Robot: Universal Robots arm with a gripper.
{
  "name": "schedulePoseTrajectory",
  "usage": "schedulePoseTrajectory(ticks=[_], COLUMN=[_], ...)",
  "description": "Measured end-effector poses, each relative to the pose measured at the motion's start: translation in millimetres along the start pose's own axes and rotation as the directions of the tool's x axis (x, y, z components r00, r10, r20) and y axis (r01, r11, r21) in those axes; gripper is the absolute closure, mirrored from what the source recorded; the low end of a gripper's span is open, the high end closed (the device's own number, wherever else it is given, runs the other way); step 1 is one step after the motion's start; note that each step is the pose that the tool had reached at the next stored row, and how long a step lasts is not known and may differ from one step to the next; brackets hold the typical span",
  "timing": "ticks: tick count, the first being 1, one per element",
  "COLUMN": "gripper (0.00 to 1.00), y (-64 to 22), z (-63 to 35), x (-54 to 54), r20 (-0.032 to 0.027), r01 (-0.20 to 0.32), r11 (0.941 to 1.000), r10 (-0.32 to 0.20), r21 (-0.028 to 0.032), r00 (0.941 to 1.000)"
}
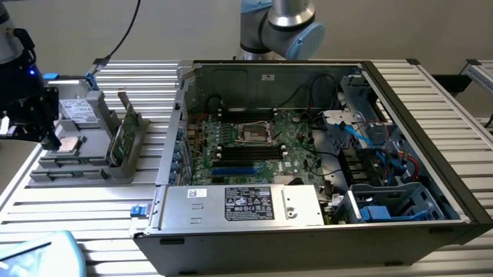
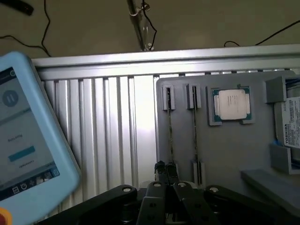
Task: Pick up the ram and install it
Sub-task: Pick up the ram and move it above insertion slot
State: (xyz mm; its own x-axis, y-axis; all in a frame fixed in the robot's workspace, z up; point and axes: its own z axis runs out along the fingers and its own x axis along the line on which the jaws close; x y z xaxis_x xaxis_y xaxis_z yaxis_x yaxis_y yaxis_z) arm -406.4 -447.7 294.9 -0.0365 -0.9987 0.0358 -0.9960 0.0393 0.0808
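Standing over tray (image 2: 234,150): gripper (image 2: 166,171), fingers (image 2: 161,169) pressed together at one end of ram (image 2: 169,131), which sits on edge in its tray slots, just beside a second stick (image 2: 195,136) and near a processor (image 2: 232,105).

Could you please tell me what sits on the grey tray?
Two ram sticks on edge, a silver chip, a hard drive and a green card. The fingers cover one stick's end.

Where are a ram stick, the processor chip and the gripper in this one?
ram stick (image 2: 195,136), wrist view, middle of the thin upper edge of the one nearer the chip.
processor chip (image 2: 231,104), wrist view, centre of its silver lid.
gripper (image 2: 167,171), wrist view, midway between its dark fingertips.
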Motion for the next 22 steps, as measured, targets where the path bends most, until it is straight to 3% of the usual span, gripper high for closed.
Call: schedulePoseTrajectory(ticks=[2,4,6,10,18,22], gripper=[0.89,0.89,0.89,0.89,0.88,0.69], y=[0.0,0.1,0.2,0.3,0.3,0.3], z=[0.2,0.6,0.5,0.5,0.4,0.4], x=[-0.1,-0.6,-1.2,-1.8,-1.8,-1.8], r20=[0.0008,0.0031,0.0034,0.0032,0.0032,0.0031], r01=[0.022,0.026,0.027,0.027,0.027,0.027], r11=[0.9997,0.9996,0.9995,0.9996,0.9996,0.9996], r10=[-0.022,-0.027,-0.027,-0.027,-0.027,-0.027], r21=[0.0109,0.0139,0.0138,0.0058,0.0056,0.0056], r00=[0.9998,0.9996,0.9996,0.9996,0.9996,0.9996])
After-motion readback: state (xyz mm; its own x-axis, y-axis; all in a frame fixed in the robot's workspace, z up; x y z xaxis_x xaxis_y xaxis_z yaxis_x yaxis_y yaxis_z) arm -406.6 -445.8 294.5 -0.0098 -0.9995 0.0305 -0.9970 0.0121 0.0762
